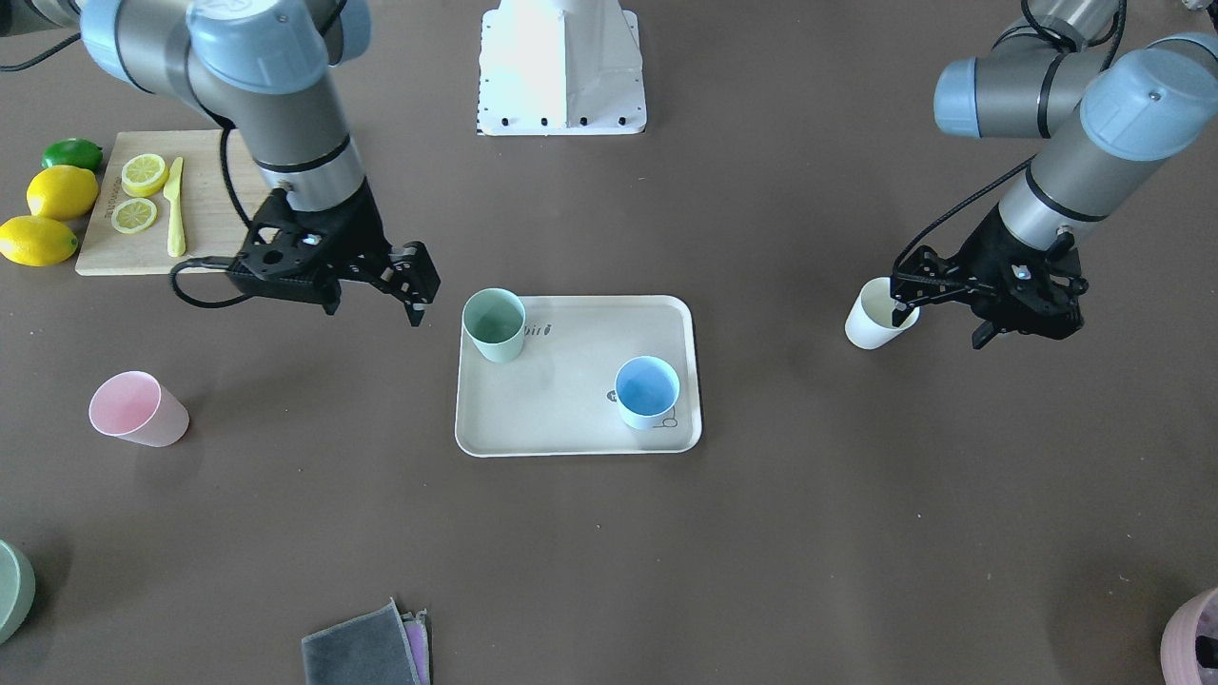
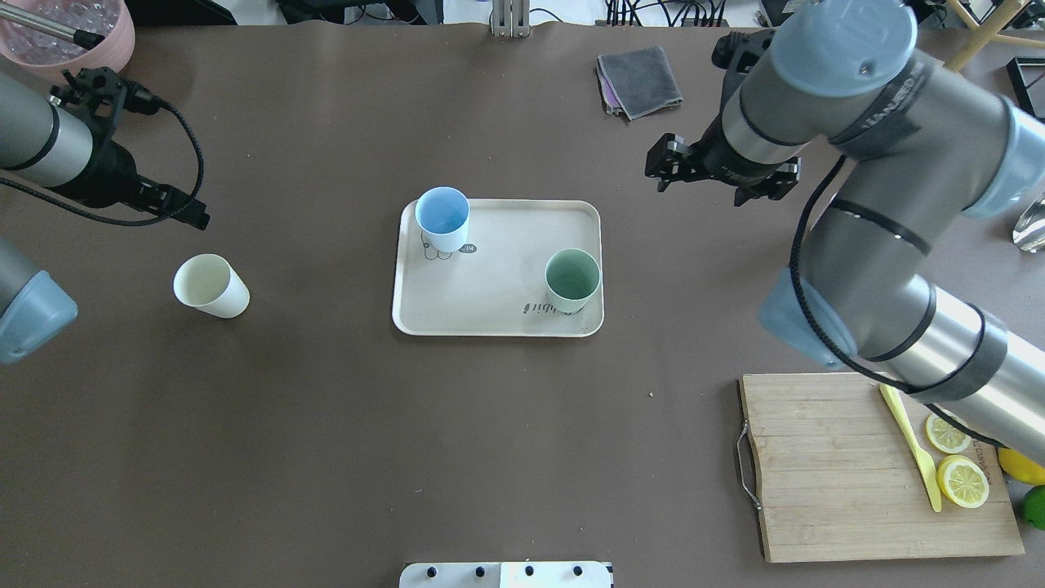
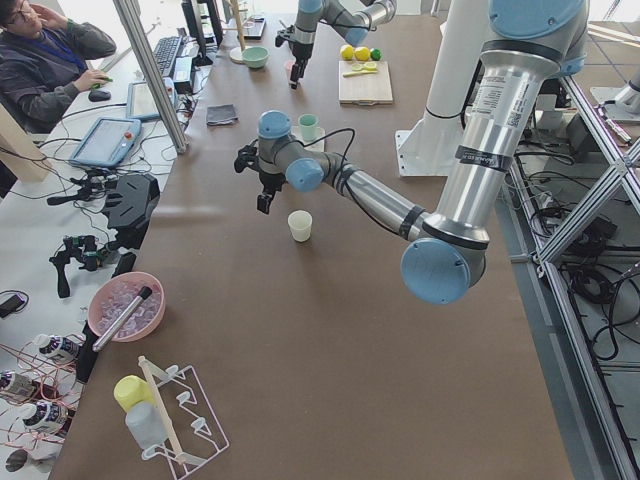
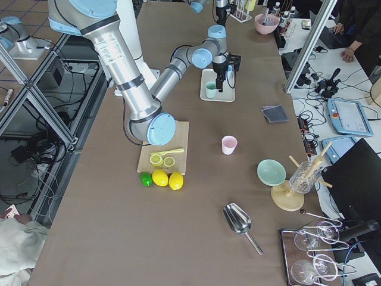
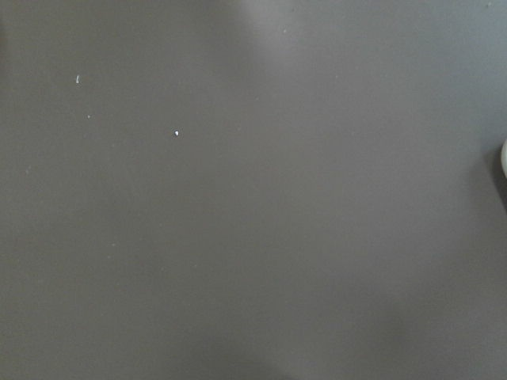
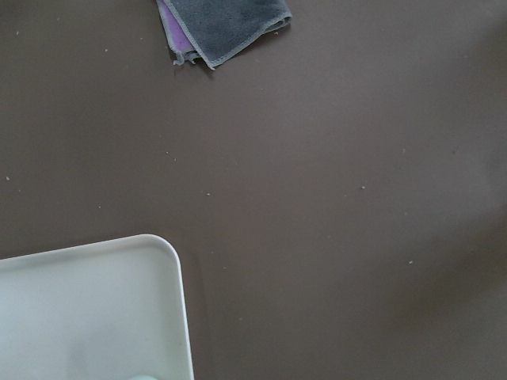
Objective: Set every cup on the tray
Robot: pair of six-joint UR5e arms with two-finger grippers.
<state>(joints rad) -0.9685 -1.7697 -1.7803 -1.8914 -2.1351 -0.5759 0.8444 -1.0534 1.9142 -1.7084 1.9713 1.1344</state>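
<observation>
The beige tray point(image 1: 571, 381) lies mid-table and also shows in the overhead view point(image 2: 498, 278). On it stand a green cup point(image 1: 494, 323) point(image 2: 572, 279) and a blue cup point(image 1: 647, 390) point(image 2: 442, 219). A white cup point(image 1: 866, 328) point(image 2: 211, 286) stands on the table. My left gripper point(image 1: 940, 323) point(image 2: 192, 219) is open and empty, raised just beyond the white cup. A pink cup point(image 1: 138, 409) point(image 4: 229, 145) stands alone; my right arm hides it in the overhead view. My right gripper point(image 1: 373, 312) point(image 2: 700, 188) hovers open and empty beside the tray's corner point(image 6: 95, 309), near the green cup.
A wooden cutting board point(image 2: 849, 474) with lemon slices and a yellow knife sits by whole lemons point(image 1: 62, 190). A folded grey cloth point(image 2: 641, 82) point(image 6: 226, 24), a pink bowl point(image 2: 69, 33) and a green bowl point(image 1: 9, 590) lie at the far edge.
</observation>
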